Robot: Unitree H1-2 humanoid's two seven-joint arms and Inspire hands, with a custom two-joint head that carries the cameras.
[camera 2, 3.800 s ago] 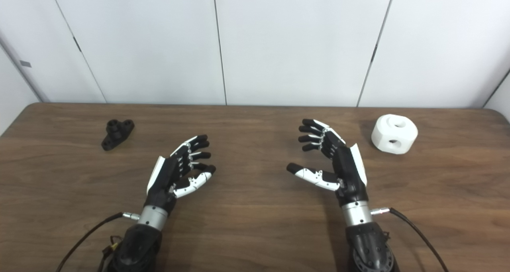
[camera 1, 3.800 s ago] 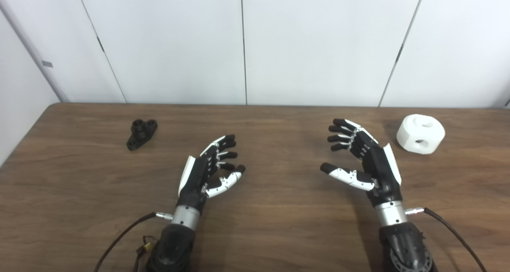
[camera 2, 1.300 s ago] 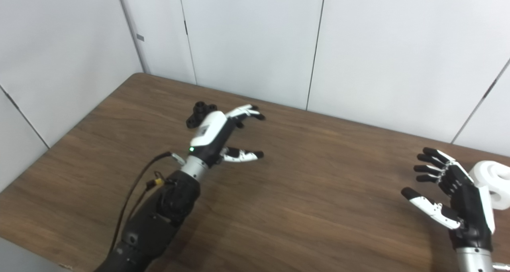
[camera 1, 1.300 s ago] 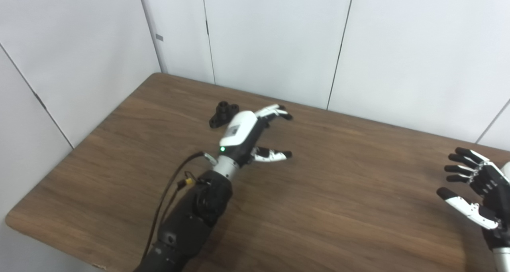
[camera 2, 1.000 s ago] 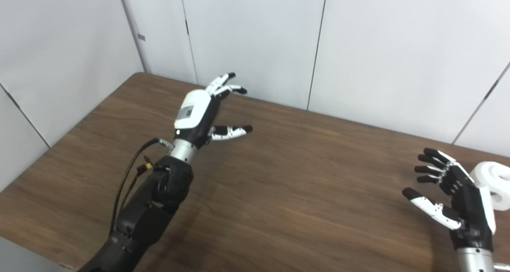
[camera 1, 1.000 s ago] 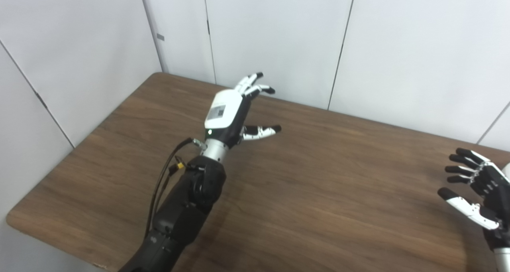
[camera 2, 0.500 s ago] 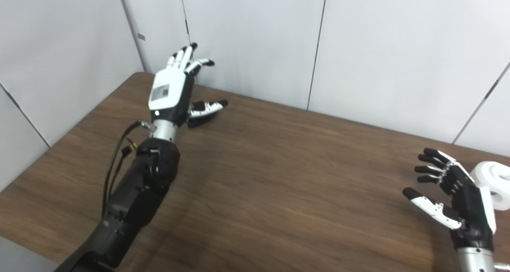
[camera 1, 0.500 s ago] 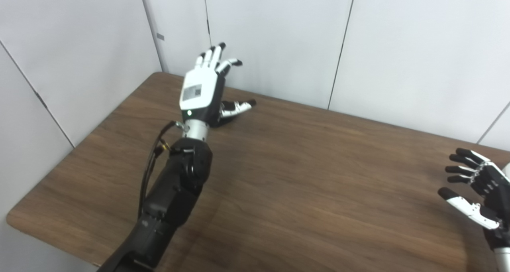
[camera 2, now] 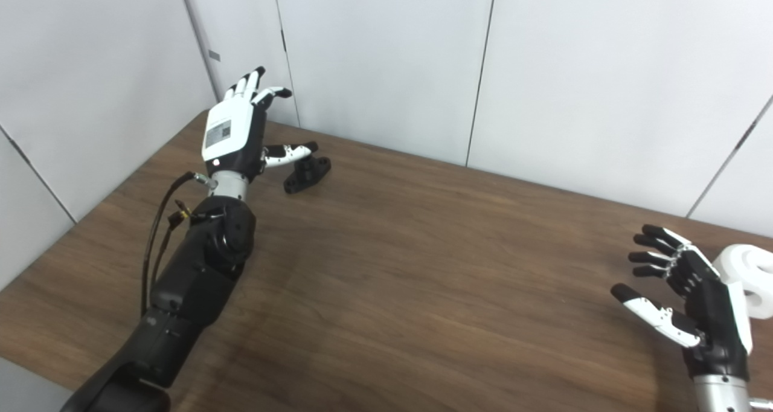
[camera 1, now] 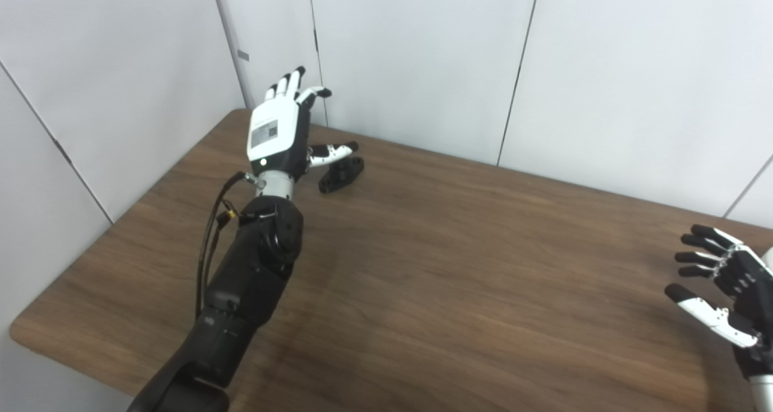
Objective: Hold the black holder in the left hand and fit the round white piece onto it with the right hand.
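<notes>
The small black holder (camera 1: 342,174) lies on the wooden table (camera 1: 459,261) near its far left corner. My left hand (camera 1: 279,133) is raised just left of the holder, open and empty, fingers pointing up, thumb reaching over the holder (camera 2: 307,173) without touching it. My right hand (camera 2: 694,306) hovers open and empty at the right edge, palm facing left. The round white piece (camera 2: 749,277) sits on the table right behind the right hand, partly hidden by it and cut off by the picture's edge.
White wall panels (camera 1: 423,55) stand close behind the table's far edge and along its left side. The table's left front corner (camera 1: 24,333) is in view. Cables (camera 1: 214,231) run along my left forearm.
The camera has turned left since the earliest frames. My left hand swung from right of the holder up and over to its left side, uncovering it. The right hand has stayed still.
</notes>
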